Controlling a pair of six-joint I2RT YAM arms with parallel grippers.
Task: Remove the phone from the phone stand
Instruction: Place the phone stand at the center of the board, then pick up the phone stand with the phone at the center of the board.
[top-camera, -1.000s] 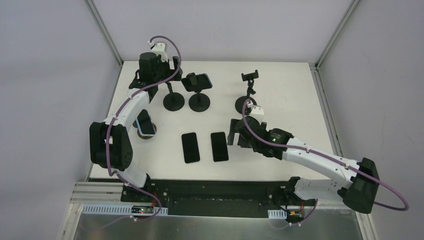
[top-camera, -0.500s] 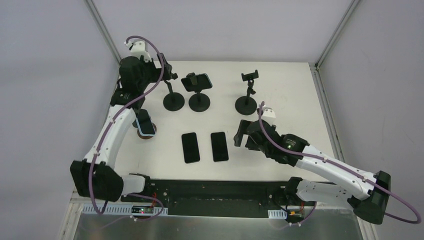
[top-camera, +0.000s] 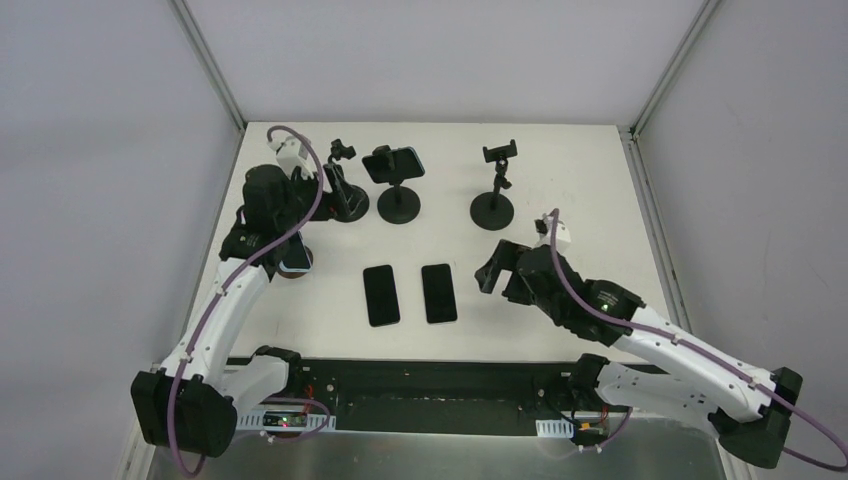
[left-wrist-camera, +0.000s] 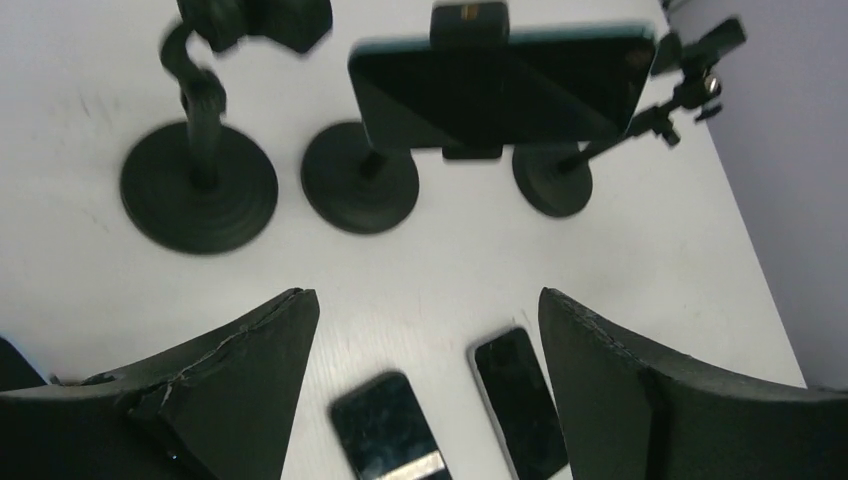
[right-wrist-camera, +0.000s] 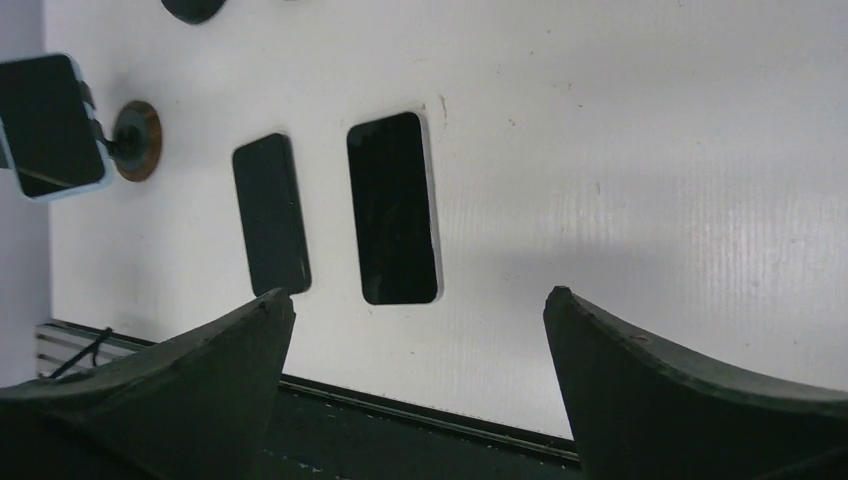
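A dark phone (top-camera: 398, 160) (left-wrist-camera: 500, 85) lies sideways in the clamp of the middle phone stand (top-camera: 399, 207) (left-wrist-camera: 360, 190) at the back of the table. Another phone in a light blue case (top-camera: 291, 250) (right-wrist-camera: 48, 125) sits on a small stand with a brown round base at the left. My left gripper (top-camera: 318, 195) (left-wrist-camera: 422, 300) hovers open left of the stands, facing them, with nothing between its fingers. My right gripper (top-camera: 495, 270) (right-wrist-camera: 417, 295) is open and empty over the table's right middle.
Two bare stands flank the middle one, one on the left (left-wrist-camera: 200, 190) and one on the right (top-camera: 493, 210) (left-wrist-camera: 553, 185). Two dark phones (top-camera: 381, 295) (top-camera: 438, 292) lie flat side by side near the front. The table's front edge and black rail show in the right wrist view.
My left arm has swung from the back left corner toward the front, now beside the left bare stand. My right gripper has drawn back slightly to the right.
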